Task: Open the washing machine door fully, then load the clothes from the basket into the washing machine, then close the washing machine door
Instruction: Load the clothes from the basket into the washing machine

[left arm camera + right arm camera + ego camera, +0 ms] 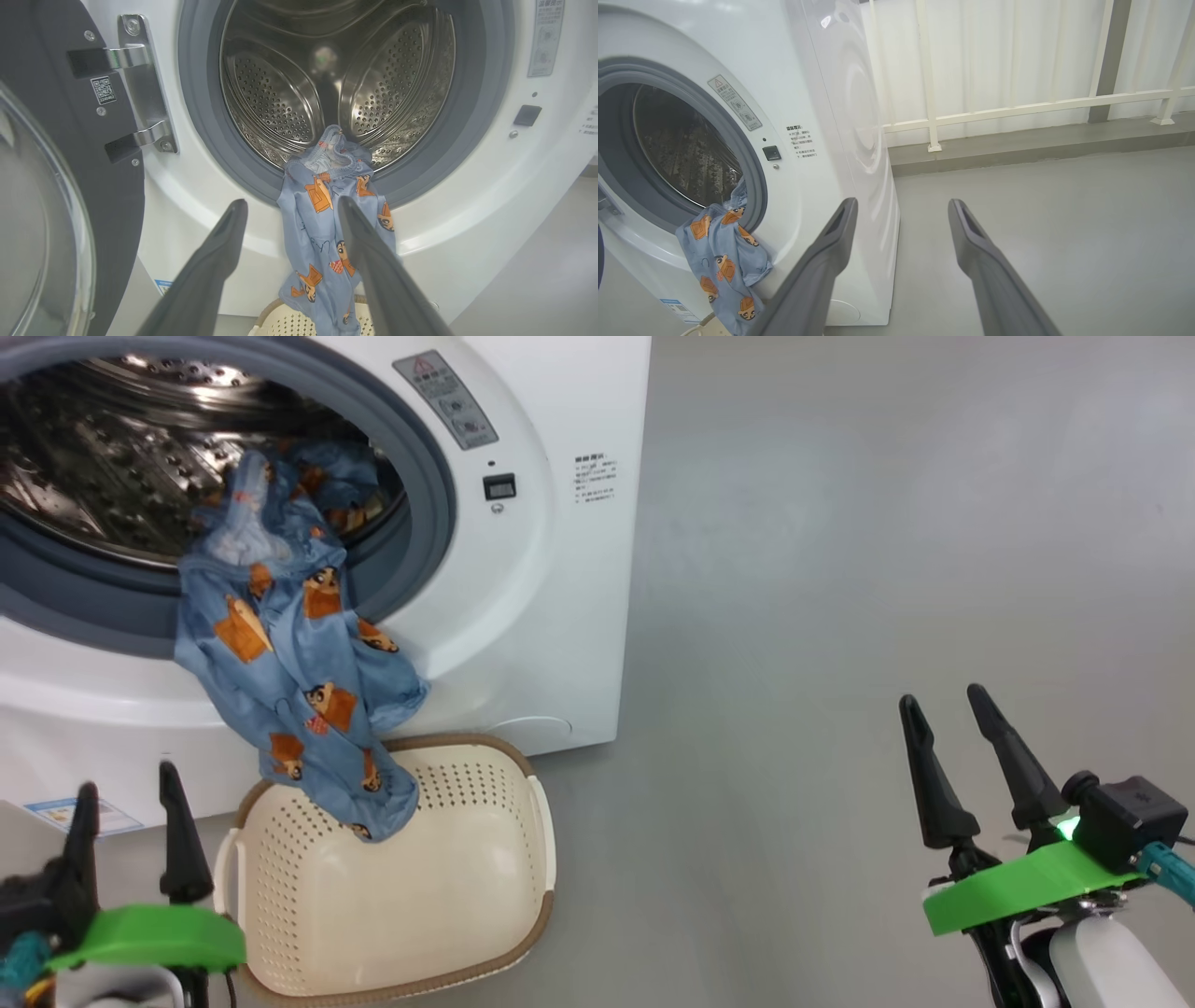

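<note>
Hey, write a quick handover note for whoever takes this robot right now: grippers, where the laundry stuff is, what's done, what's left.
Grippers: left gripper and right gripper both open, empty.
Done: black-rimmed round door stands open on the white front-loading washing machine.
Light-blue printed clothes: top in the steel drum, rest hanging over the grey gasket down into the cream perforated basket.
To do: push clothes fully in, close door.

Washing machine door (pixel 114 214) partly beyond view's edge
</note>
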{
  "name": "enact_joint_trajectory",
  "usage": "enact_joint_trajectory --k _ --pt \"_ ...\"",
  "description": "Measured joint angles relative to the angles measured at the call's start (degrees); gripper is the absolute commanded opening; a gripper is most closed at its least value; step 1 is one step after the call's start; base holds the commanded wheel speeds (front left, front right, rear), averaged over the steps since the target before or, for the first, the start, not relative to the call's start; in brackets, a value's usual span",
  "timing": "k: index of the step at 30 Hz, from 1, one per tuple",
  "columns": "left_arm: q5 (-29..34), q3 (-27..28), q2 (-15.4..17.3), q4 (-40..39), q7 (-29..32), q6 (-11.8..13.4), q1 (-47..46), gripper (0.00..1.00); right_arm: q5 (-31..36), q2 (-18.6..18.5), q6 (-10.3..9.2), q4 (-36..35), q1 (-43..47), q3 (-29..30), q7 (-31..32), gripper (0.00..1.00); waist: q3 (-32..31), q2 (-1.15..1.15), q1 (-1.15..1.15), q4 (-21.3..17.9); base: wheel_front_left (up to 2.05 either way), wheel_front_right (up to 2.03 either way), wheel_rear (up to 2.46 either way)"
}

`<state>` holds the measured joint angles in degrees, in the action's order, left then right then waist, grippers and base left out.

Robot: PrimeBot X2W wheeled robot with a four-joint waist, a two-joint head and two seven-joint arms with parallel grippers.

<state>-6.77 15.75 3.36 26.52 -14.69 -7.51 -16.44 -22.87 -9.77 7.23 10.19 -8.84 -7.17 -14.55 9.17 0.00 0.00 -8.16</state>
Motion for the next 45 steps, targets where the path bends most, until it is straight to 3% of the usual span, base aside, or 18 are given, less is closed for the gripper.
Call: enact_joint_trajectory --k 18,45 --pt "0.33 -0.55 -1.02 -9.34 0.00 0.00 12.67 1.00 0.00 -0.76 0.00 -0.22 2.64 1.75 0.00 1.00 -2.61 0.00 0.00 1.43 0.00 0.00 0.00" --pt "-1.76 -2.75 -1.07 -8.73 0.00 0.57 11.93 1.00 0.00 -0.73 0.00 -1.13 2.36 2.12 0.00 1.00 1.03 0.00 0.00 1.27 0.00 0.00 0.00"
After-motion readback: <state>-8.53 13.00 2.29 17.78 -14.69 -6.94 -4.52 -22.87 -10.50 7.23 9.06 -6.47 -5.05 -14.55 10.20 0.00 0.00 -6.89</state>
